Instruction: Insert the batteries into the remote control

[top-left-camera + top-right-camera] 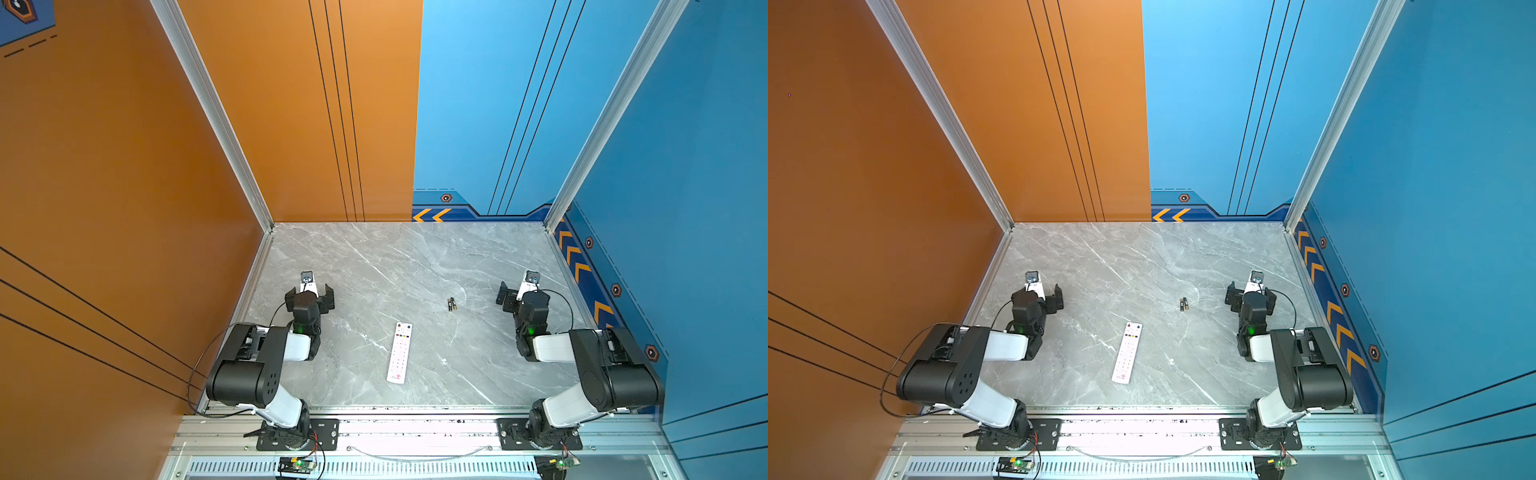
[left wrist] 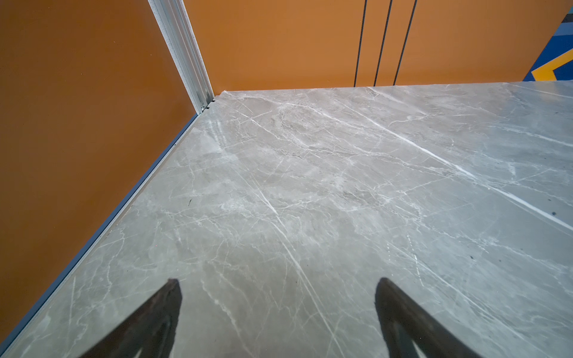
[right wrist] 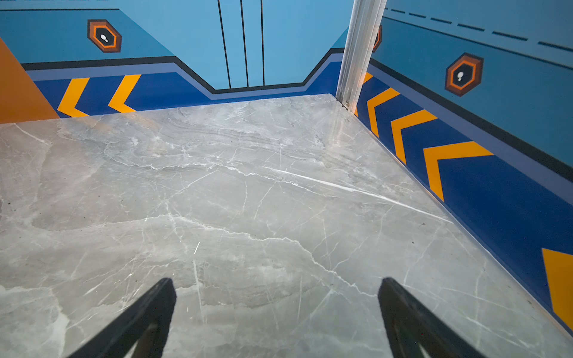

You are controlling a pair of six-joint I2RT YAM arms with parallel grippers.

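One table [image 1: 374, 257], grey and veined like marble, carries three loose things: one remote [image 1: 400, 353] and two batteries [image 1: 451, 304].

The remote lies flat with its buttons up, about midway between the left and right edges and nearer the near edge, where the arm bases are bolted. Its length runs roughly from near edge to far edge, leaning a little. The end with the coloured buttons points to the far edge and the end with the red logo to the near edge.

The two batteries lie side by side, so close that I cannot tell whether they touch. They sit beyond the remote's far end and to its right, apart from it, about mid-depth on the table. Both are dark with a gold band, and both point roughly near to far.

There are two arms, one at each near corner. The left gripper [image 1: 309, 291] hovers near the left edge, well apart from the remote. Its two fingers [image 2: 161, 310] stand spread wide with only bare table between them. The right gripper [image 1: 523, 293] hovers near the right edge, level with the batteries but apart from them. Its two fingers [image 3: 403, 310] are likewise spread wide and hold nothing.
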